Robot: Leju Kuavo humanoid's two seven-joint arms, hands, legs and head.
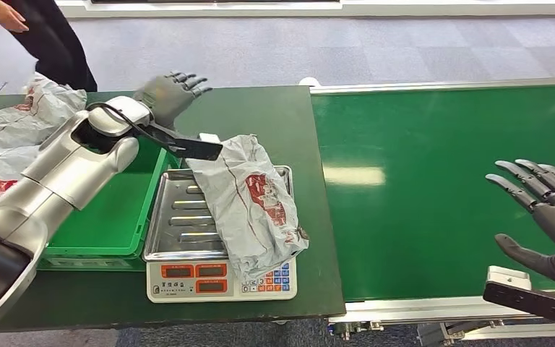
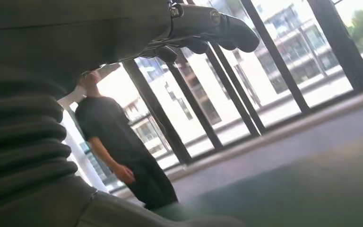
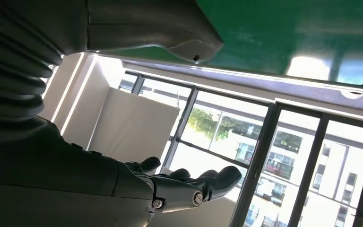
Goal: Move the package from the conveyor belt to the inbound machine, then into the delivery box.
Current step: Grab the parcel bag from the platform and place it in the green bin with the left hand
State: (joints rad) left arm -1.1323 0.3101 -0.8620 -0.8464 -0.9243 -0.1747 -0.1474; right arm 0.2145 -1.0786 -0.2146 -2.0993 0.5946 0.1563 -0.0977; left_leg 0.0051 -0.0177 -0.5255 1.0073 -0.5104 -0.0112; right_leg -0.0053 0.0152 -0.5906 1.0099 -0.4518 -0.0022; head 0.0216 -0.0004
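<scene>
Head view: a dark green table (image 1: 260,116) stands beside a green conveyor belt (image 1: 441,181).
Package: a crumpled grey plastic mailer bag (image 1: 249,206) with red print lies on the steel tray of the weighing scale (image 1: 220,278), draped over the tray's near right edge.
Left hand: the left hand (image 1: 170,92) hovers over the table beyond the scale, fingers spread, holding nothing.
Right hand: the right hand (image 1: 545,217) hangs above the belt, fingers apart, empty.
Green crate: a green crate (image 1: 112,217) sits just left of the scale.
Other bags: more grey bags (image 1: 22,119) lie at the far left.
Person: a person (image 2: 123,156) in dark clothes stands beyond the table.
</scene>
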